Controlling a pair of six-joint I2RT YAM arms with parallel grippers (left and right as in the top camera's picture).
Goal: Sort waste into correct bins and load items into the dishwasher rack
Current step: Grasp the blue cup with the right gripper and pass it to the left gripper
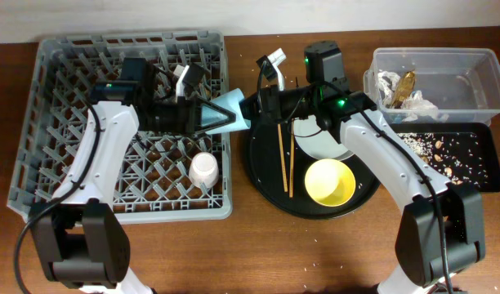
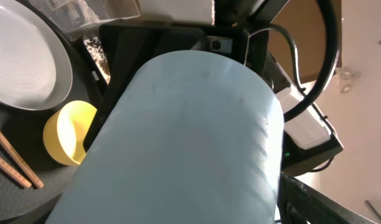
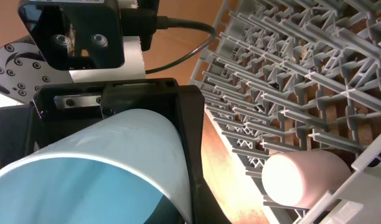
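The light-blue cup [image 1: 229, 114] hangs on its side between the rack and the round tray, narrow base to the left. My left gripper [image 1: 203, 114] is open round its base end. My right gripper [image 1: 252, 104] grips its rim. The cup fills the left wrist view [image 2: 190, 143] and shows its mouth in the right wrist view [image 3: 103, 143]. The pink-white cup [image 1: 203, 170] lies in the grey rack [image 1: 54, 98]. The white plate [image 1: 319, 147], yellow bowl [image 1: 329, 181] and two chopsticks [image 1: 285, 159] sit on the round black tray [image 1: 266, 175].
The clear tub [image 1: 479, 61] at the back right holds white napkins [image 1: 389, 82] and the brown-gold wrapper [image 1: 405, 86]. The shallow black tray [image 1: 446, 126] in front of it holds scattered food scraps [image 1: 446, 151]. Crumbs lie on the table near it.
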